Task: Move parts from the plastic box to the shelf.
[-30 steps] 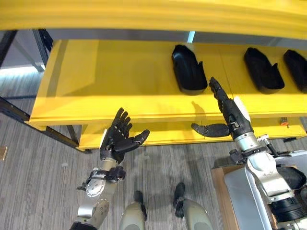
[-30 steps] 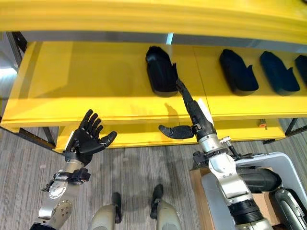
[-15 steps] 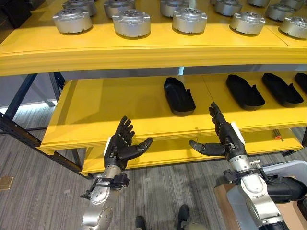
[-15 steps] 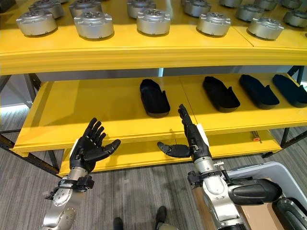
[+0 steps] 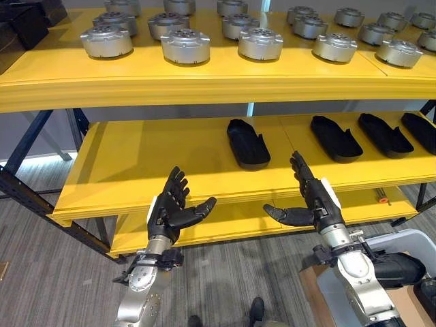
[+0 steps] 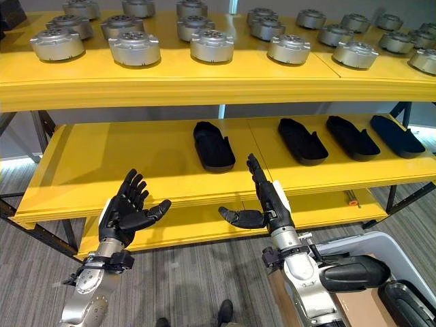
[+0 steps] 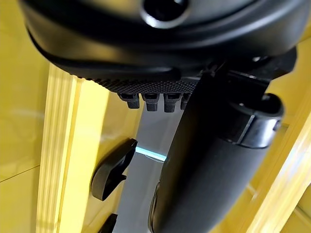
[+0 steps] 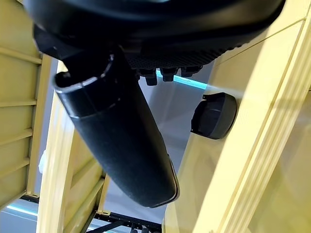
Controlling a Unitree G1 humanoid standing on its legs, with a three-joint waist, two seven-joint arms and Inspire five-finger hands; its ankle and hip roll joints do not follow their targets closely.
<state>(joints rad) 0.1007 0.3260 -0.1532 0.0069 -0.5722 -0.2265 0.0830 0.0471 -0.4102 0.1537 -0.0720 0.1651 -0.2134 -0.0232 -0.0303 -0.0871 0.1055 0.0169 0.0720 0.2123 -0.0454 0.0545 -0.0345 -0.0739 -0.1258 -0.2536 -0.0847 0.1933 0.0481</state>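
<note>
Several black moulded parts lie on the yellow middle shelf [image 5: 157, 160]; the nearest part [image 5: 248, 142] sits at its centre, with others [image 5: 336, 137] to the right. My left hand [image 5: 170, 210] is open, fingers straight, palm inward in front of the shelf's front edge, holding nothing. My right hand [image 5: 310, 203] is open too, fingers pointing up at the shelf edge just below the nearest part [image 6: 213, 144], thumb out to the left, empty. A grey plastic box [image 6: 371, 248] shows at the lower right beside my right arm, with a black part [image 6: 354, 272] lying in it.
The top shelf [image 5: 204, 75] carries several silver round motor housings [image 5: 185, 45]. A lower yellow shelf [image 5: 231, 221] sits near the floor behind my hands. A dark steel frame post [image 5: 27, 197] stands at the left. A cardboard piece [image 6: 361, 310] lies by the box.
The camera has tilted up, bringing the top shelf with its silver housings into view. Both hands stay open and empty, and the right hand has drawn back from the nearest black part.
</note>
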